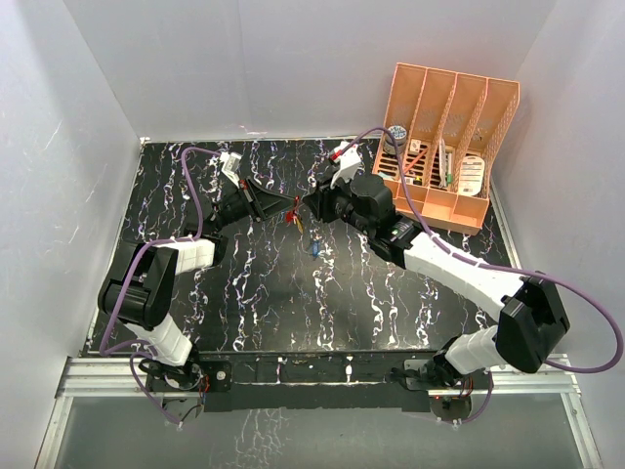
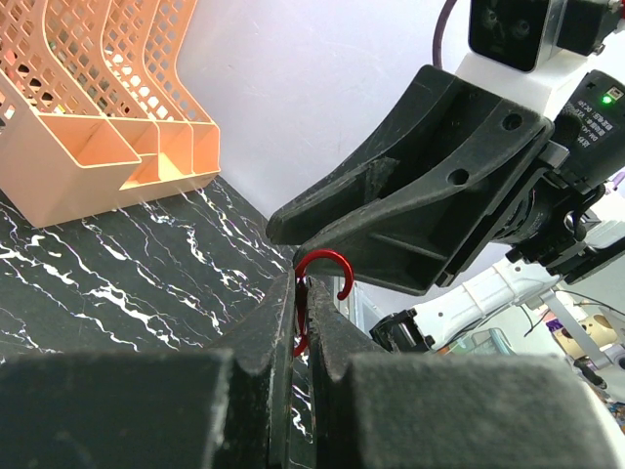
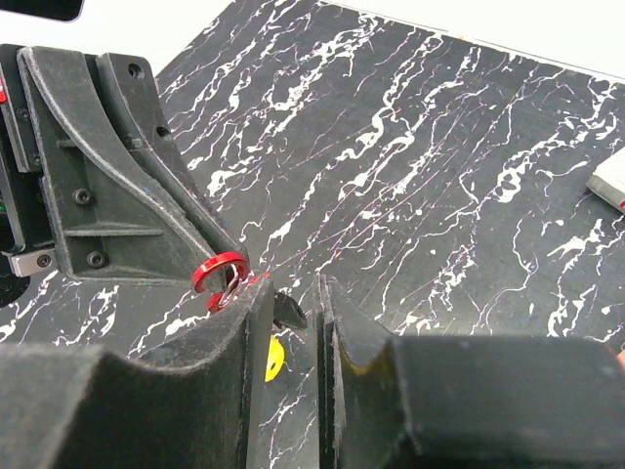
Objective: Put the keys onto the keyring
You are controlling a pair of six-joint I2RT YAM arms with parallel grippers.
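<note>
Left wrist view, frame centre: the left gripper [image 2: 303, 285] is clamped tight on the keyring [image 2: 301, 322] by its straight side. The hooked end pokes up free, likely so keys can slide on. Right wrist view: the right gripper [image 3: 296, 293] stands a narrow crack apart beside the keyring. A yellow key [image 3: 275, 358] peeks out low centre; whether it is touched I cannot tell. A blue key [image 1: 315, 249] lies on the table [image 1: 244, 293].
</note>
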